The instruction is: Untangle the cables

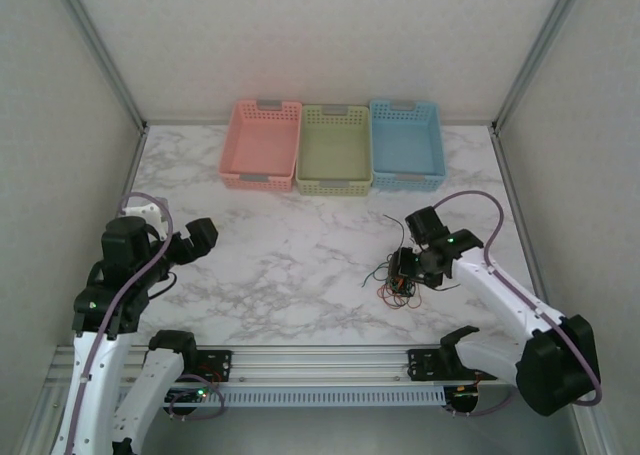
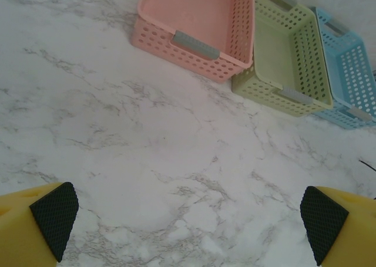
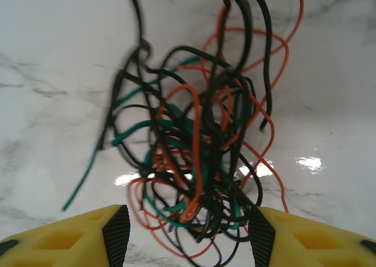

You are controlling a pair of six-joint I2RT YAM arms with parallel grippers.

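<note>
Right gripper (image 1: 407, 267) is low over the table (image 1: 280, 275), right of centre and toward the near side, right at the cables (image 1: 396, 281). Cables are one small knotted clump on the marble, with a few loose ends trailing out; one black strand runs toward the far side. In the right wrist view the right gripper (image 3: 189, 235) is parted to a medium gap, and the cables (image 3: 200, 155) sit between the two black pads (image 3: 117, 232). They are black, green, red-orange and orange strands looped through each other, densest in the middle. A green end sticks out to the left and orange loops rise on the far right. The outer loops lie close to both pads, and I cannot tell if they touch. The jaws are not closed on the clump, and the strands on the left are blurred. Left gripper (image 1: 197, 239) is well apart from the cables, on the left side of the table, raised and pointing toward the centre. In the left wrist view the left gripper (image 2: 188, 220) is spread wide, its pads at the frame's two lower corners and bare marble between them. Three baskets stand in a row at the far edge, touching side by side: pink basket (image 1: 240, 150) on the left, green basket (image 1: 335, 185) in the middle, blue basket (image 1: 408, 182) on the right. All three are well apart from the cables.
</note>
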